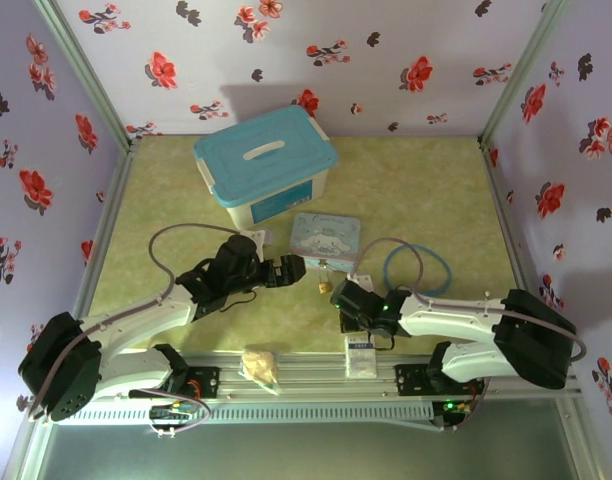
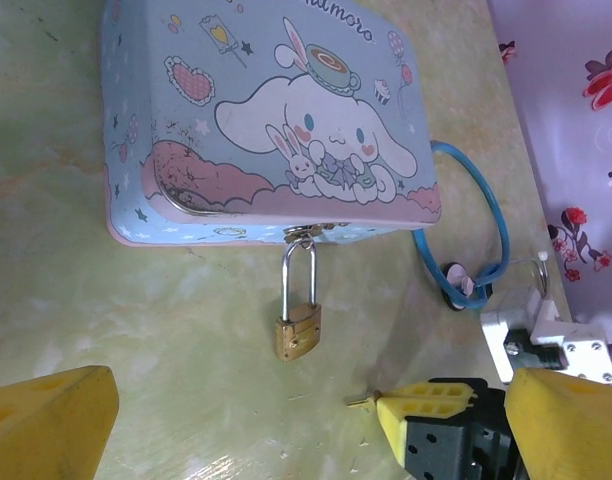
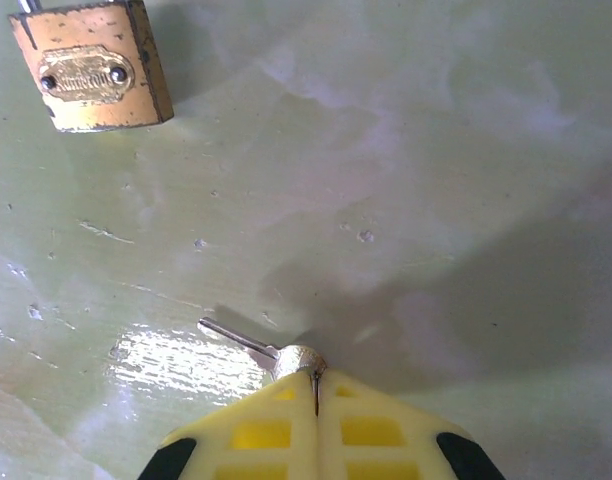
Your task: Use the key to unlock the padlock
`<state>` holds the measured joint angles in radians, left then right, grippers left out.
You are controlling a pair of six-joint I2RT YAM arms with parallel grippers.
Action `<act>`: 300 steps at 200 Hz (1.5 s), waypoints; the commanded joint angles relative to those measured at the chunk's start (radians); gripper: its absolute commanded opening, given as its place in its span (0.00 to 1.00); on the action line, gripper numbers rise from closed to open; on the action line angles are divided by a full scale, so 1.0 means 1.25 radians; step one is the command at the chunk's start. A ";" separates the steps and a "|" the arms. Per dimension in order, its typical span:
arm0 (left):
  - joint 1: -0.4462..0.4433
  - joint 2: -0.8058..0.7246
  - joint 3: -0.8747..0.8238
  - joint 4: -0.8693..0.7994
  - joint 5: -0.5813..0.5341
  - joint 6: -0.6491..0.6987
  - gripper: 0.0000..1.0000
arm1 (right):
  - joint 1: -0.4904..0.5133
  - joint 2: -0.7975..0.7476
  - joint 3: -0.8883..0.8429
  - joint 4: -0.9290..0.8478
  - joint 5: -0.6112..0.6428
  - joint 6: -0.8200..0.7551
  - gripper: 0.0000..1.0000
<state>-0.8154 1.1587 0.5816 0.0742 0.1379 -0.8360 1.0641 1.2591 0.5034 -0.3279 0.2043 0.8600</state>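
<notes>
The small brass padlock [image 1: 326, 285] [image 2: 298, 335] [image 3: 91, 70] lies flat on the green table, its thin shackle hooked through the hasp of the pale blue cartoon tin [image 1: 326, 237] [image 2: 266, 110]. My right gripper [image 1: 344, 295] [image 2: 386, 405] [image 3: 314, 372] is shut on the head of the slim grey key [image 3: 241, 342] [image 2: 364, 401]. The key's blade sticks out to the left, just above the table, a short way to the right of the padlock and nearer me. My left gripper [image 1: 291, 270] [image 2: 308, 400] hovers wide open to the left of the padlock, holding nothing.
A white box with a blue lid [image 1: 266, 165] stands behind the tin. A blue-tubed stethoscope [image 1: 416, 268] [image 2: 476, 230] lies to the right of the tin. A tan lumpy bag [image 1: 259, 366] and a white packet [image 1: 361, 355] rest at the near edge. Floral walls enclose three sides.
</notes>
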 commanded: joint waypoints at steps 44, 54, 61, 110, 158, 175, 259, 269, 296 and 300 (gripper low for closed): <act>-0.008 0.011 0.003 0.077 -0.014 -0.011 1.00 | -0.100 -0.154 -0.061 0.073 -0.108 -0.066 0.00; -0.010 0.012 -0.006 0.116 -0.014 -0.032 0.99 | -0.106 -0.176 -0.057 0.071 -0.111 -0.072 0.00; -0.014 0.016 -0.014 0.149 -0.014 -0.047 0.98 | -0.110 -0.185 -0.050 0.069 -0.110 -0.074 0.00; -0.054 0.101 0.024 0.244 -0.013 -0.097 0.87 | -0.114 -0.198 0.042 0.066 -0.112 -0.077 0.00; -0.066 0.199 0.114 0.218 0.083 -0.100 0.60 | -0.112 -0.149 0.134 0.060 -0.070 -0.046 0.00; -0.067 0.211 0.112 0.240 0.094 -0.115 0.46 | -0.111 -0.136 0.140 0.073 -0.071 -0.039 0.00; -0.068 0.237 0.122 0.204 0.098 -0.106 0.26 | -0.110 -0.100 0.144 0.119 -0.070 -0.017 0.00; -0.068 0.239 0.125 0.196 0.098 -0.101 0.21 | -0.111 -0.097 0.144 0.125 -0.070 -0.016 0.00; -0.068 0.244 0.126 0.195 0.100 -0.098 0.04 | -0.110 -0.091 0.144 0.142 -0.078 -0.015 0.00; -0.068 0.245 0.127 0.194 0.101 -0.096 0.01 | -0.109 -0.091 0.143 0.147 -0.082 -0.016 0.00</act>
<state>-0.8932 1.4483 0.7132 0.3283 0.2478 -0.9756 0.9272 1.1393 0.6594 -0.1864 0.1013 0.8230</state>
